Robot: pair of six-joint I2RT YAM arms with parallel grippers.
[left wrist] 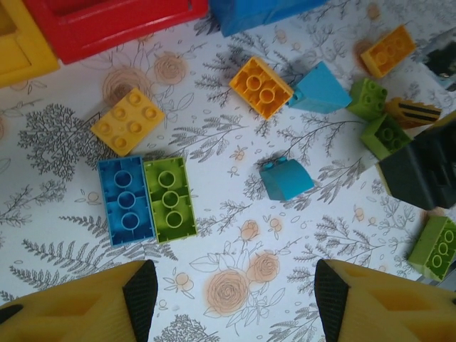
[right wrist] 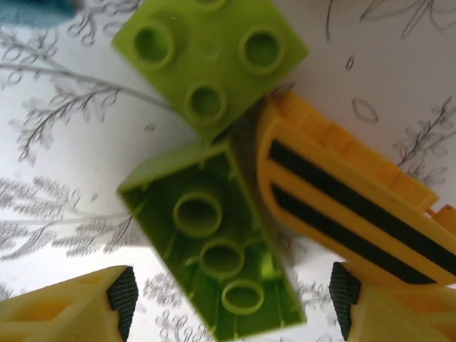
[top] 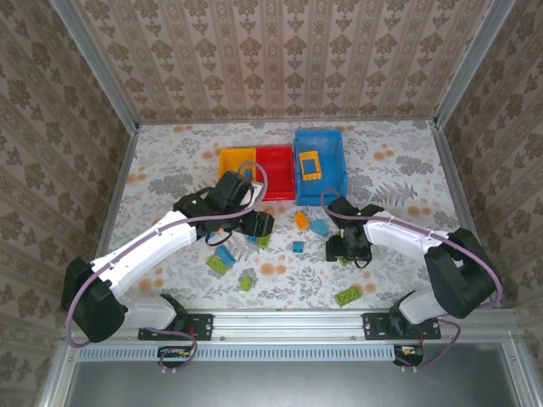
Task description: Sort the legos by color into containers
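Legos (right wrist: pixel 214 57) crowd close: my right pincer (right wrist: pixel 231 299) gapes over the upturned green brick (right wrist: pixel 214 249); straddle it squarely, dodging the striped piece (right wrist: pixel 342 199).

Soft, bright, even light falls from above in all three views, so the upturned green brick (right wrist: pixel 214 256) casts only a faint, short shadow on the table (right wrist: pixel 57 178), without glare, and the close right wrist view is slightly blurred near its edges.

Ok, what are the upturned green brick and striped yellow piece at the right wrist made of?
Upturned green brick: likely moulded plastic; hollow underside with tubes, faint sheen. Striped yellow piece: plastic too, seemingly; smooth, black stripes maybe printed.
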